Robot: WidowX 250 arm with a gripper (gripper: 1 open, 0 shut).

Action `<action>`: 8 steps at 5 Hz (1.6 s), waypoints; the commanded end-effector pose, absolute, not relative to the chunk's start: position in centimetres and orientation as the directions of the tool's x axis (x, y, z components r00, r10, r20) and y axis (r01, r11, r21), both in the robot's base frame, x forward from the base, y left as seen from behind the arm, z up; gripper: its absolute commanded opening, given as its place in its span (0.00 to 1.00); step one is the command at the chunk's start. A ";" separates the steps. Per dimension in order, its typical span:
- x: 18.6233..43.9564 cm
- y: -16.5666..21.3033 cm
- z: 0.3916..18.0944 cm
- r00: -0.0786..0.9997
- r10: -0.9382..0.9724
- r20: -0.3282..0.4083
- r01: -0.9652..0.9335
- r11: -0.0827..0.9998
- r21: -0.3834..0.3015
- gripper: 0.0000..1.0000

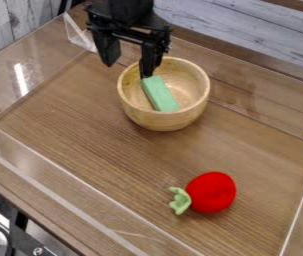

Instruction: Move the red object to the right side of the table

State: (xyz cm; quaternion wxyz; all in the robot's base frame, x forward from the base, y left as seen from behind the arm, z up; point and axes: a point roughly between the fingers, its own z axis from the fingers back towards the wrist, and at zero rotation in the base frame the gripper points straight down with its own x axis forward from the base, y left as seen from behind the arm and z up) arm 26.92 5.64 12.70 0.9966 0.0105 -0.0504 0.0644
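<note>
The red object (pixel 213 191), a small round toy fruit with a green stem, lies on the table (pixel 74 140) near the front right corner. My black gripper (pixel 128 56) hangs open above the far left rim of the wooden bowl (pixel 165 94), pointing down with nothing between its fingers. It is far from the red fruit.
A green block (pixel 159 94) rests tilted inside the wooden bowl at the back middle. Low clear acrylic walls (pixel 301 205) border the table on all sides. Bare wood lies at the left and between the bowl and the fruit.
</note>
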 end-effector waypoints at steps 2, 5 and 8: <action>27.7 4.2 13.9 0.983 0.124 0.133 -0.129 0.991 0.031 1.00; 27.7 6.6 12.2 0.992 0.039 0.121 -0.043 0.999 0.026 1.00; 26.7 6.3 12.8 0.990 -0.006 0.141 0.005 1.000 0.008 0.00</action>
